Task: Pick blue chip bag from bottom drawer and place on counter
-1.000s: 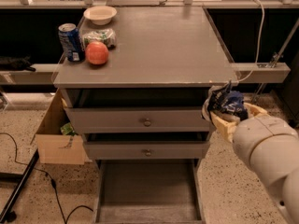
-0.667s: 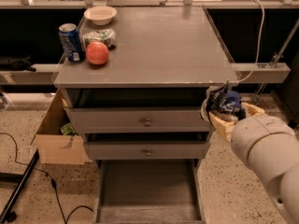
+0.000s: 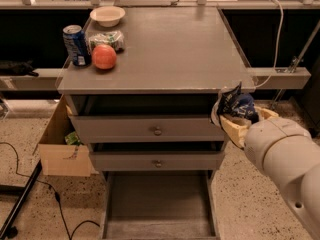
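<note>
Nearest to us, the bottom drawer (image 3: pixel 157 206) stood pulled out at the foot of the cabinet. Just above it on the right, we saw the gripper (image 3: pixel 239 120) on its pale arm, with its tan fingers (image 3: pixel 235 126) clamped on the blue chip bag (image 3: pixel 234 104). We saw the bag held in the air beside the cabinet's right edge, just under the counter's (image 3: pixel 175 44) front right corner. Two shallower drawers (image 3: pixel 150 129) were partly open, and a cardboard box (image 3: pixel 60 146) sat on the floor to the left. Farther back on the counter's left side, we noted an apple (image 3: pixel 104 57), a soda can (image 3: pixel 76 45), a crinkled packet (image 3: pixel 106 39) and a bowl (image 3: pixel 107 16).
</note>
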You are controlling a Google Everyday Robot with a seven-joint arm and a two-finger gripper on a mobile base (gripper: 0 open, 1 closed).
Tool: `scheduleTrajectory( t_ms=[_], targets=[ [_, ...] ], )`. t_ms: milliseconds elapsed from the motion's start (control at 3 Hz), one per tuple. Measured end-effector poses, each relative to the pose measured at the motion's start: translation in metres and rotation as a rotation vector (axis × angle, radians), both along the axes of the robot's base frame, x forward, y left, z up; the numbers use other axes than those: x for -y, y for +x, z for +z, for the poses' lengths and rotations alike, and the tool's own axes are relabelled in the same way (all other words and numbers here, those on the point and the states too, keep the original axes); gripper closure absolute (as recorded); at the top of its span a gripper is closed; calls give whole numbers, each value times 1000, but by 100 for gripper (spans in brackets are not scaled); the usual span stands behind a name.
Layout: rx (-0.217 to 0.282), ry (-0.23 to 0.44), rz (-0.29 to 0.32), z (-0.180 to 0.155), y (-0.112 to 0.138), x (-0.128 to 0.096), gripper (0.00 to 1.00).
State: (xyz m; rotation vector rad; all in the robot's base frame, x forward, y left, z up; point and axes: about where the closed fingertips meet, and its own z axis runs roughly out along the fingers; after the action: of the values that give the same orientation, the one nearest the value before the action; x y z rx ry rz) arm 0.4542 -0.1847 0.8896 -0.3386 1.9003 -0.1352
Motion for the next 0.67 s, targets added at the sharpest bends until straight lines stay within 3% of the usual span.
scheduleTrajectory(
  t_ms=[667],
  targets=[
    [32, 38, 21, 16, 49, -11, 100]
  ],
)
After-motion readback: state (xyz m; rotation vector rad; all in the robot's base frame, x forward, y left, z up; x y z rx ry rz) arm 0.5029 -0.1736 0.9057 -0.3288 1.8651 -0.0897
